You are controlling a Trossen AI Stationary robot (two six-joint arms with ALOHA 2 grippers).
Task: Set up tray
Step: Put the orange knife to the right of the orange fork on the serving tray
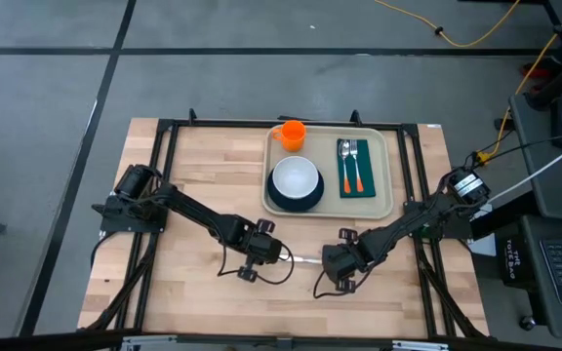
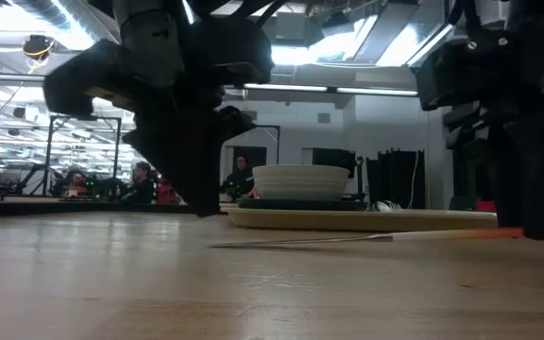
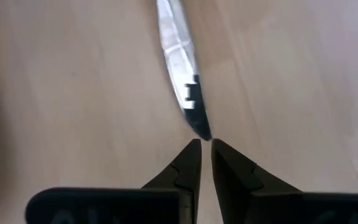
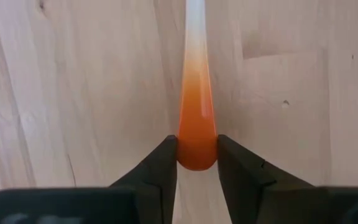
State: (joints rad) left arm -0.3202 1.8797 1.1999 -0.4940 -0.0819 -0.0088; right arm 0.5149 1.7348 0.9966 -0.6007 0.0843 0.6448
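A knife (image 1: pixel 305 259) with a silver blade and an orange handle lies crosswise on the wooden table, near its front, between my two grippers. My right gripper (image 4: pixel 197 163) is shut on its handle end. My left gripper (image 3: pixel 205 146) points down just above the blade tip (image 3: pixel 197 124). Its fingers are a narrow gap apart with nothing between them. The beige tray (image 1: pixel 390 175) stands at the far middle. It holds a dark plate (image 1: pixel 273 200) with a white bowl (image 1: pixel 295 177), an orange cup (image 1: pixel 292 134), and a green napkin (image 1: pixel 356 185) with a fork and a spoon. My right gripper pinches the rounded free end of the orange handle (image 4: pixel 197 152) between its two fingers. The fingers come steeply from above and stand on either side of the handle. In the low view the knife slants, its handle end (image 2: pixel 503 232) a little higher and its blade tip (image 2: pixel 217 244) on the wood.
Black frame rails (image 1: pixel 164 146) run along the table's left, right and far sides. Bare wood (image 1: pixel 203 166) lies left of the tray and along the near edge. People and equipment show in the room beyond the table.
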